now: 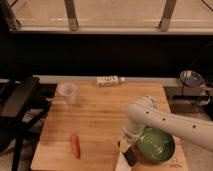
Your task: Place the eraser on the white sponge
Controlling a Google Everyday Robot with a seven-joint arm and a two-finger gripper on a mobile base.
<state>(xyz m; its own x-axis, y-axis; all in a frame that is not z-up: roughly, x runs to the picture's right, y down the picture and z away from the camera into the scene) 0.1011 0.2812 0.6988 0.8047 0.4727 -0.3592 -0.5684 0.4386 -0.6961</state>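
My white arm reaches in from the right, and its gripper points down at the table's front edge, just left of the green bowl. A white sponge lies directly below the gripper at the very bottom of the view. A small dark object, probably the eraser, sits at the gripper's tip against the top of the sponge. I cannot tell whether it rests on the sponge, but my open gripper is not holding it.
A wooden table holds a green bowl at the front right, an orange carrot-like object at the front left, a white cup at the back left and a white bottle lying at the back edge. A black chair stands to the left.
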